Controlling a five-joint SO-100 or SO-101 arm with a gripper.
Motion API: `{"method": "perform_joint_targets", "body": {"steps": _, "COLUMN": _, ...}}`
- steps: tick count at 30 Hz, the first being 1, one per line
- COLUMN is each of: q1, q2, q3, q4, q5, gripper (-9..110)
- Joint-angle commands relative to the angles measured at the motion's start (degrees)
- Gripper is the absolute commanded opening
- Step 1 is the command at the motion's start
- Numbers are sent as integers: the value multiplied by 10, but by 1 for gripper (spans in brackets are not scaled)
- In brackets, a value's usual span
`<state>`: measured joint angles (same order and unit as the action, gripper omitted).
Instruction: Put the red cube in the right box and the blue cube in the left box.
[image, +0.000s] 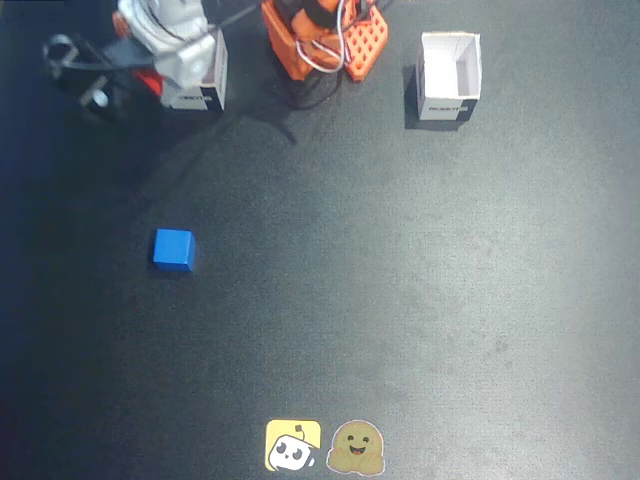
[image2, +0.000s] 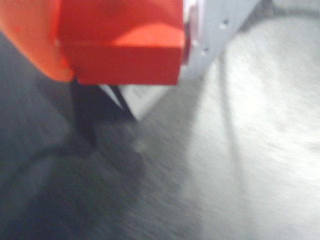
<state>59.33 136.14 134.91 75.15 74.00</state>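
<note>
In the wrist view the red cube (image2: 125, 45) fills the top of the picture. My gripper (image2: 130, 72) is shut on it, with the orange finger (image2: 30, 40) at its left and the white finger (image2: 220, 30) at its right. A white box corner (image2: 142, 100) shows just under the cube. In the fixed view my gripper (image: 150, 80) hangs at the top left, over the left side of the left box (image: 205, 85), mostly hidden by the arm. The blue cube (image: 173, 250) lies alone on the dark mat, left of centre. The right box (image: 449, 75) stands open at the top right.
The orange arm base (image: 320, 40) with its cables sits at the top centre between the boxes. My black wrist camera and its cable (image: 70, 60) are at the far top left. Two stickers (image: 325, 447) mark the mat's bottom edge.
</note>
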Motion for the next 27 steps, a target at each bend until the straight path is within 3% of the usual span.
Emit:
{"method": "perform_joint_targets", "body": {"steps": 1, "q1": 38, "q2": 22, "q3": -17, "q4": 15, "q5": 1, "gripper": 12}}
{"method": "perform_joint_targets", "body": {"steps": 15, "q1": 91, "q2": 77, "q3": 40, "q4": 55, "q5": 105, "gripper": 12}}
{"method": "perform_joint_targets", "body": {"steps": 23, "q1": 91, "q2": 107, "q3": 65, "q4": 53, "q5": 101, "gripper": 12}}
{"method": "perform_joint_targets", "body": {"steps": 27, "q1": 89, "q2": 107, "q3": 64, "q4": 29, "q5": 78, "gripper": 21}}
